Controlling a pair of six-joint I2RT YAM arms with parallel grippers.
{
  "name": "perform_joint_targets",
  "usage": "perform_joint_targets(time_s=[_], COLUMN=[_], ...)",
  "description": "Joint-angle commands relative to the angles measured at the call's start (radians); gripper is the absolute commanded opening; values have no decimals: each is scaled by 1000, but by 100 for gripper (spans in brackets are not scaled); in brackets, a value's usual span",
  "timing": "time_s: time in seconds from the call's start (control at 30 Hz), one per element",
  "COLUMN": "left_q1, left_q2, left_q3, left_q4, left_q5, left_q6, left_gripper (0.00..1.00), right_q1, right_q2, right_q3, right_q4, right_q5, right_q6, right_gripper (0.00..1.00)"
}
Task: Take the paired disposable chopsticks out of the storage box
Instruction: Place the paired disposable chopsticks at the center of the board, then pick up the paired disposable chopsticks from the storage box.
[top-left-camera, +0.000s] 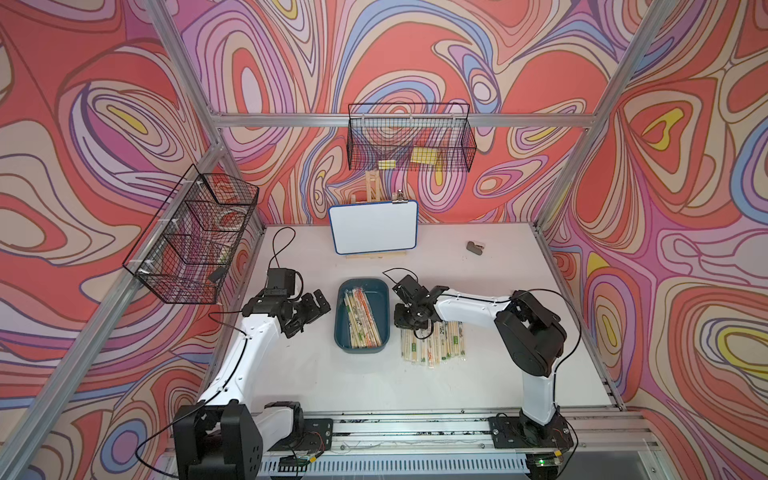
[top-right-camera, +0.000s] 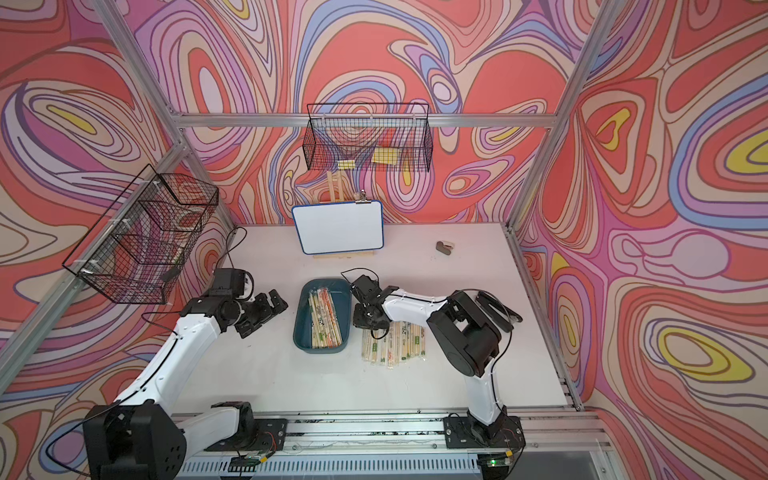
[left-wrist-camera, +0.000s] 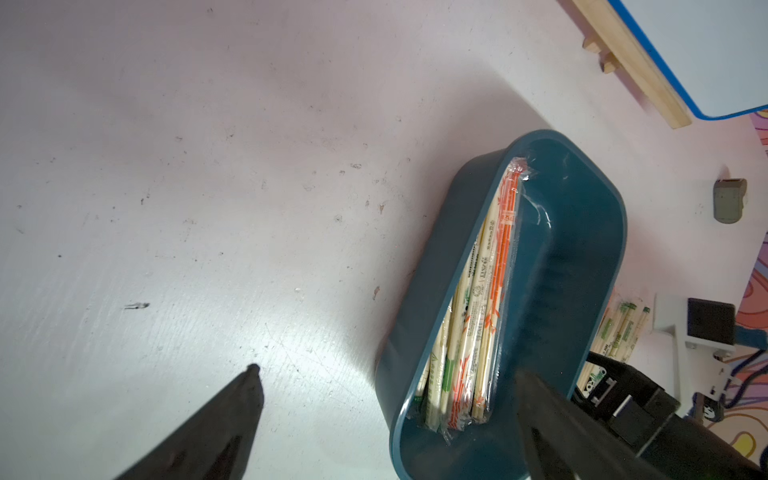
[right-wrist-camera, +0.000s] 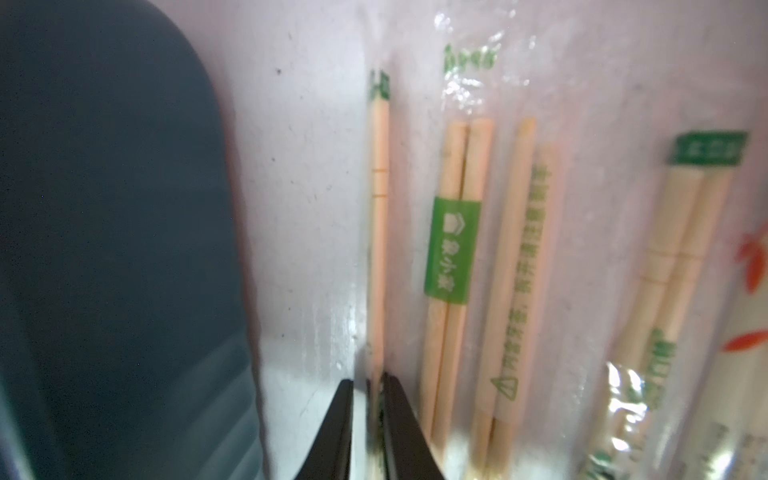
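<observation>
About half done: a row of chopsticks (top-left-camera: 434, 345) lies on the surface (top-left-camera: 316, 374) beside the box (top-left-camera: 359, 348), and a bundle is left inside. The right tool (right-wrist-camera: 368, 386) straddles one laid pair, jaws barely apart, grip unclear. The left tool (top-left-camera: 309, 316) is spread wide, empty.

The storage box (left-wrist-camera: 419, 299) is showing smooth glossy plastic; the bamboo chopsticks (right-wrist-camera: 455, 166) are sitting in crinkled, shiny clear sleeves.

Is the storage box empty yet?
No, in a top view a bundle of sleeved chopsticks lies inside the storage box, filling much of its floor.
</observation>
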Motion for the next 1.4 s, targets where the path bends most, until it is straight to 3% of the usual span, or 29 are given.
perform_joint_targets(time_s=[0.0,0.33,0.73,1.0,1.1,1.37], left_q1=[5,5,5,6,6,8], left_q2=[-14,-17,-17,-19,-23,-18], left_q3=[-8,-7,-12,-16,-18,-16], left_q4=[9,4,5,5,5,3], left_q5=[3,-2,-7,-18,-26,-57], left_q6=[-4,-1,2,4,5,9], left_gripper=[100,100,100,100,100,100], right_q1=[1,1,1,47,63,106], right_q2=[-33,-69,-115,-51,-24,75], right_q3=[10,37,115,281,332,458], right_q4=[-34,-64,-103,-192,-201,-216], right_q5=[26,33,24,41,38,7], right_q6=[-11,-32,-76,-146,-149,-152], right_gripper=[20,31,36,41,56,55])
